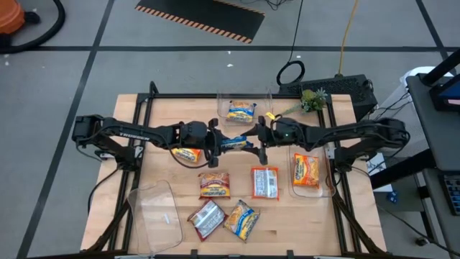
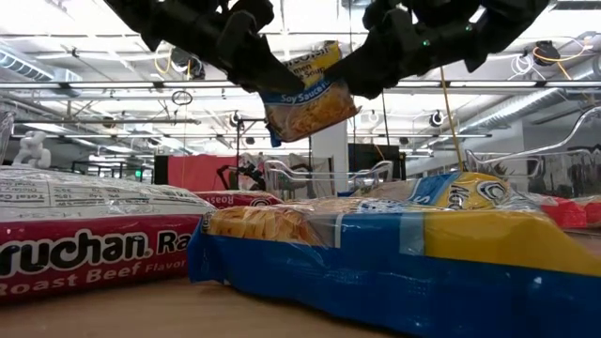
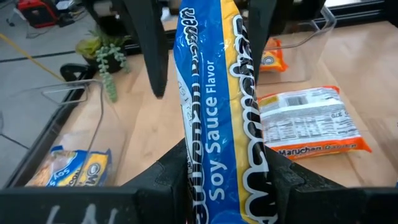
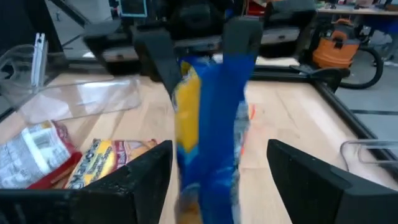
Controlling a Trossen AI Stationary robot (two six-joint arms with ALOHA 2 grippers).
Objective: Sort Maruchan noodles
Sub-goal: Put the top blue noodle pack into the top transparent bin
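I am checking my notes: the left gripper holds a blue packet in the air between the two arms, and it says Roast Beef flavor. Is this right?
Not quite. The blue packet that the left gripper holds in the air between the arms reads Soy Sauce Flavor, as the left wrist view shows. Roast Beef is printed on a red packet lying on the table.

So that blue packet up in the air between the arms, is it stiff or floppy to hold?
Probably in between. The blue packet stays fairly flat while the left gripper pinches one end, so the noodle block inside likely stiffens it. Its glossy wrapper looks slippery and crinkly. It hangs from one small grip, so it seems light. The right gripper stands open around it.
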